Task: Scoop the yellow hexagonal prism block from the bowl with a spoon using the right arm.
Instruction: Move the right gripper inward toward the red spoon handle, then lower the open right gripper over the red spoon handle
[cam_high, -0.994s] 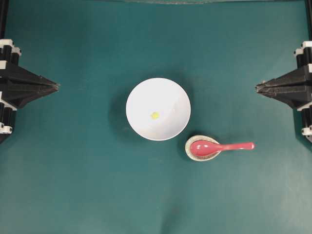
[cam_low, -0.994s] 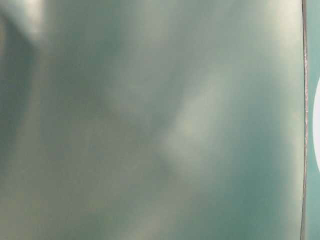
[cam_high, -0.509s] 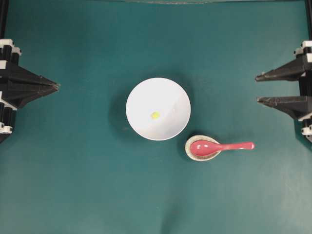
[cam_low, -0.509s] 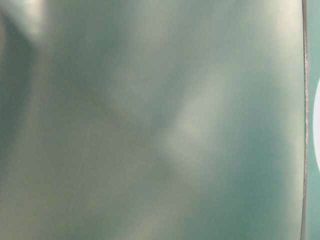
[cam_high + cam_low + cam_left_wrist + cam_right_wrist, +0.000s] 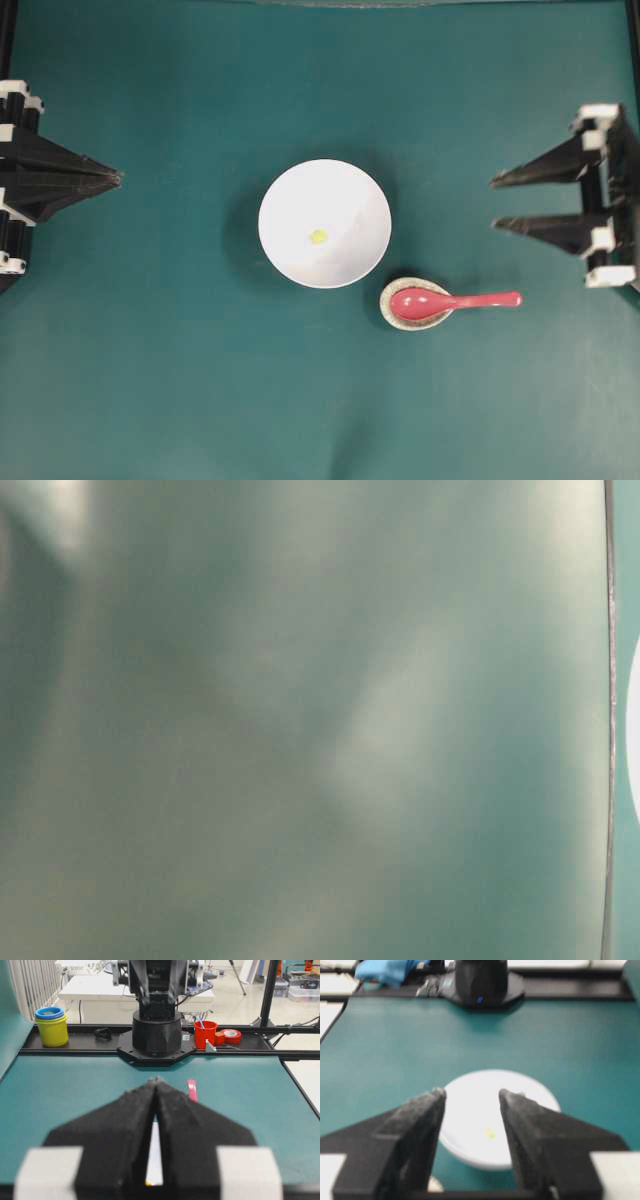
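The white bowl [image 5: 325, 190] stands mid-table with the tiny yellow hexagonal prism block [image 5: 318, 237] lying inside it. To its lower right, the pink-red spoon [image 5: 440, 301] rests with its scoop in a speckled spoon rest [image 5: 387, 300] and its handle pointing right. My right gripper [image 5: 493, 204] is open and empty at the right side, well clear of the spoon and above-right of its handle. In the right wrist view the bowl [image 5: 470, 1125] and block [image 5: 490, 1133] show between the open fingers [image 5: 520, 1125]. My left gripper [image 5: 118, 178] is shut and empty at the left edge.
In the left wrist view the opposite arm's black base [image 5: 157, 1030] stands at the table's far edge, with a yellow cup [image 5: 52, 1027], a red cup [image 5: 205, 1035] and a red tape roll [image 5: 231, 1036] on the rail behind. The table-level view is mostly a blurred teal surface.
My right gripper went from shut to open, and it has shifted a little leftward over the table. The left gripper, bowl, block and spoon have not moved.
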`<state>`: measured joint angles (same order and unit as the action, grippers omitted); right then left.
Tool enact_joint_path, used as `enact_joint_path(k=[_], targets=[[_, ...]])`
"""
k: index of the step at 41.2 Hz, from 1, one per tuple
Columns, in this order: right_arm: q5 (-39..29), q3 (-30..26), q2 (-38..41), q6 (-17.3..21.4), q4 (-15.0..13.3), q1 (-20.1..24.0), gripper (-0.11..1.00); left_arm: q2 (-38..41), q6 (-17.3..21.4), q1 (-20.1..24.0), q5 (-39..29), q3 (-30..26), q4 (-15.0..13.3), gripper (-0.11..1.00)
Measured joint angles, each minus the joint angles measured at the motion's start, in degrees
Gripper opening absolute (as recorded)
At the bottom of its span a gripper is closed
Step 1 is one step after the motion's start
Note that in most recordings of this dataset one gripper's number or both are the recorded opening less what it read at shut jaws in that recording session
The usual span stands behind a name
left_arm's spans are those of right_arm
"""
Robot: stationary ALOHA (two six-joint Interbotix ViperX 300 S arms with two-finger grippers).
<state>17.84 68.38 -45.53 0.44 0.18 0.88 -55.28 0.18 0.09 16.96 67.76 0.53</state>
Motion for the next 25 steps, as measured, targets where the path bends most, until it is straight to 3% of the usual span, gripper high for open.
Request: enact_joint_path(k=[10,19,25], targets=[[6.68,2.29,8.26,0.0,1.93,4.13,0.54,-0.18,0.18,0.0,0.53,0.0,0.0,0.0],[17.4,5.98,15.47,0.62,5.62,8.26,0.54,-0.26,0.26,0.0,0.53,0.0,0.18,0.0],[24.26,8.09,20.3,2.9,6.59,10.72,0.54,-0.26,0.26,0.0,0.62,0.0,0.18,0.0]])
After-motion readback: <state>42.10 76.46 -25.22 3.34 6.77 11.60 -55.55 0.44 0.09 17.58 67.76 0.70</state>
